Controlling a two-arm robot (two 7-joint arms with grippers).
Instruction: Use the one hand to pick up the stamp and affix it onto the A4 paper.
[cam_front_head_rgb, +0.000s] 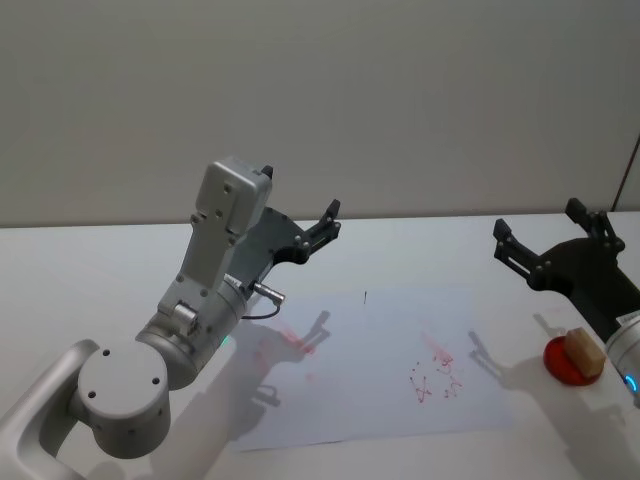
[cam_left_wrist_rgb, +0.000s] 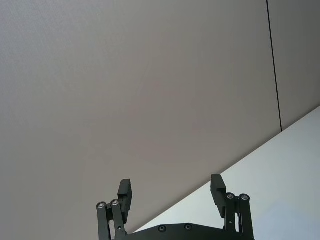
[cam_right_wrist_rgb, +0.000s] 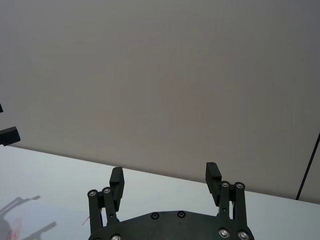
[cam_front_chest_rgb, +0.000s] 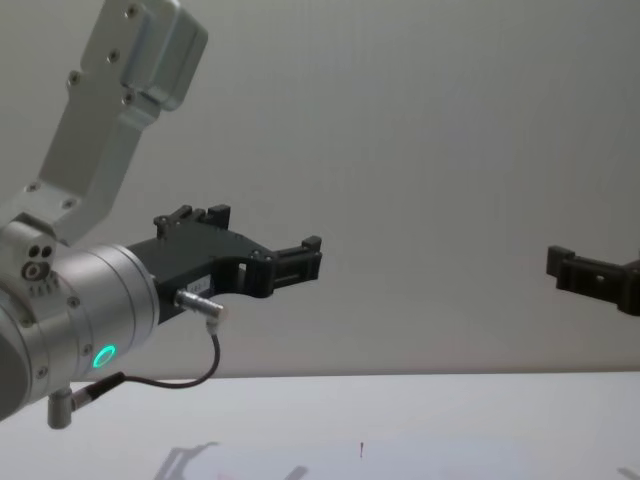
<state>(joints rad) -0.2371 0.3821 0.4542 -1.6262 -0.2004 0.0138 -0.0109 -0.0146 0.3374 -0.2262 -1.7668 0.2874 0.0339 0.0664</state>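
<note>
Left end effector (cam_front_head_rgb: 318, 232): raised above the table (cam_front_head_rgb: 100, 270), over the far left edge of the A4 paper (cam_front_head_rgb: 370, 330); fingers spread, nothing between them.
Left wrist view: the two fingertips (cam_left_wrist_rgb: 125, 192) stand well apart against the wall; no object is held.
Right end effector (cam_front_head_rgb: 540, 228): raised on the robot's right, beyond the paper's right edge; fingers spread, nothing held.
Right wrist view: both fingertips (cam_right_wrist_rgb: 116, 180) stand apart, with a bare gap between them.
Stamp (cam_front_head_rgb: 583, 352): rests on a red round pad (cam_front_head_rgb: 555, 362) on the table, just beside the paper's right edge, nearer the robot than the right end effector and below it.
A4 paper: lies flat on the table between the two arms.
Red marks (cam_front_head_rgb: 437, 372): one cluster on the right half of the sheet, a fainter one (cam_front_head_rgb: 290, 343) on the left half; their source cannot be told.
Done: nothing that can be confirmed; the stamp is not grasped.
Left to do: lower one end effector to the stamp, pinch it, lift it off the pad, carry it over the sheet, press it down.
Likely working arm: the right, judged from its nearness to the stamp.
</note>
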